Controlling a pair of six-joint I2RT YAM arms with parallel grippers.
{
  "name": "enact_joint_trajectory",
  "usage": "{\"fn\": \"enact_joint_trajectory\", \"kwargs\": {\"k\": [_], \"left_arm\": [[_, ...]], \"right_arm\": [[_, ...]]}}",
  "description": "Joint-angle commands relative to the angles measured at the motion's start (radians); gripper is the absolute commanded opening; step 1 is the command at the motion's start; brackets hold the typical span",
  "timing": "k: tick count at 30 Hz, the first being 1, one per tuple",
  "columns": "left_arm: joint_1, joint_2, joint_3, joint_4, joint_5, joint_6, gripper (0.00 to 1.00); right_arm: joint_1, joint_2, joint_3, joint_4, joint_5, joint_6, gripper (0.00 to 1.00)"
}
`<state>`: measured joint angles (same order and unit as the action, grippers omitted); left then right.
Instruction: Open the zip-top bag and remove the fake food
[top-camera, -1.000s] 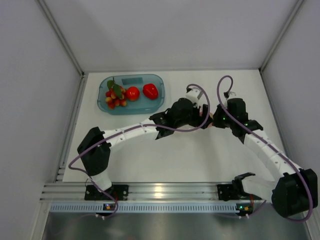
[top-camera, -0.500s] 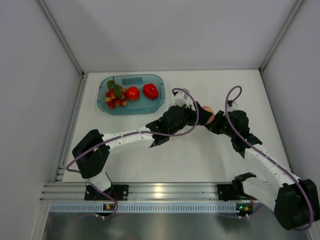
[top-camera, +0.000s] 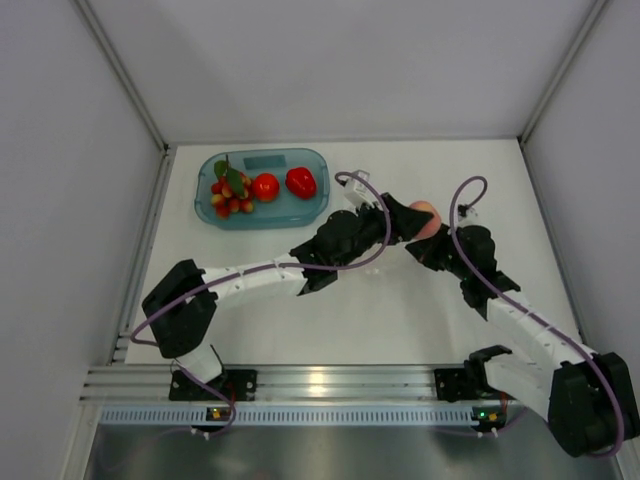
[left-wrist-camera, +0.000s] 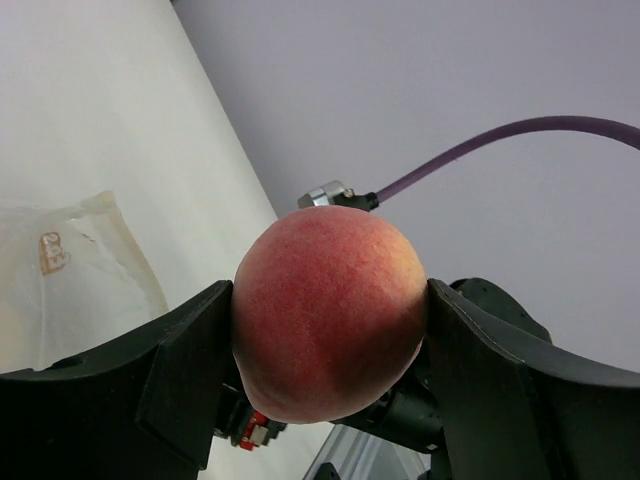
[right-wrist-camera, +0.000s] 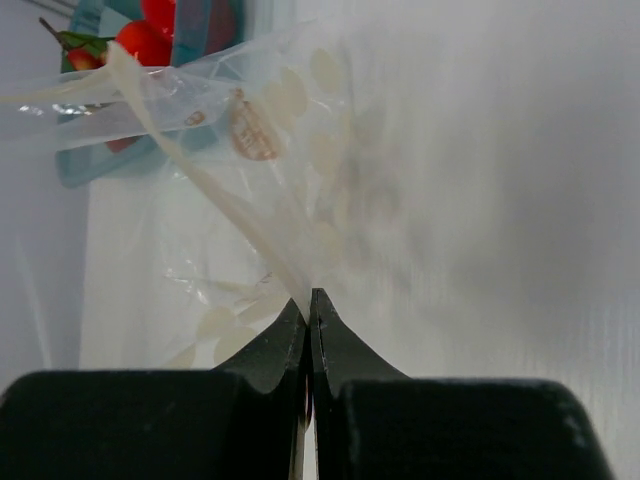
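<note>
Left gripper (left-wrist-camera: 330, 335) is squeezing the pink peach (left-wrist-camera: 325, 300) across its middle, up off the counter (top-camera: 400, 320). It's looking light, hard, kinda slippery. Right gripper (right-wrist-camera: 310, 305) is pinching the floppy zip-top bag (right-wrist-camera: 300, 150) film, jaws pressed together.

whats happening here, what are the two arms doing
The left gripper is holding the pink peach between its fingers, clear of the zip-top bag. The right gripper is pinched shut on the bag's clear plastic. The berry cluster, tomato and red pepper lie in the teal tray at the back left.
</note>
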<state>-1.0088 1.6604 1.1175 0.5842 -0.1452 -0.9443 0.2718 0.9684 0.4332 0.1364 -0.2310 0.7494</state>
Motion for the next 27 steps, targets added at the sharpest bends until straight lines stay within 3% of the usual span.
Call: {"fn": "enact_joint_trajectory", "kwargs": {"k": [1,7,13,16,27], "left_arm": [[0.003,-0.077,0.025,0.097,0.041,-0.018,0.00],[0.003,-0.143,0.013,0.047,-0.054,0.077,0.00],[0.029,-0.188,0.122,-0.306,-0.301,0.249,0.00],[0.087,-0.179,0.172,-0.461,-0.346,0.298,0.00],[0.416,-0.059,0.261,-0.756,-0.338,0.374,0.00]], "right_arm": [[-0.003,0.051,0.079,-0.007,0.090,-0.033,0.00],[-0.005,0.067,0.101,-0.060,0.197,-0.070,0.00],[-0.011,-0.028,0.122,-0.188,0.285,-0.130,0.00],[-0.017,-0.081,0.150,-0.271,0.337,-0.162,0.00],[-0.034,-0.198,0.315,-0.521,0.462,-0.297,0.00]]}}
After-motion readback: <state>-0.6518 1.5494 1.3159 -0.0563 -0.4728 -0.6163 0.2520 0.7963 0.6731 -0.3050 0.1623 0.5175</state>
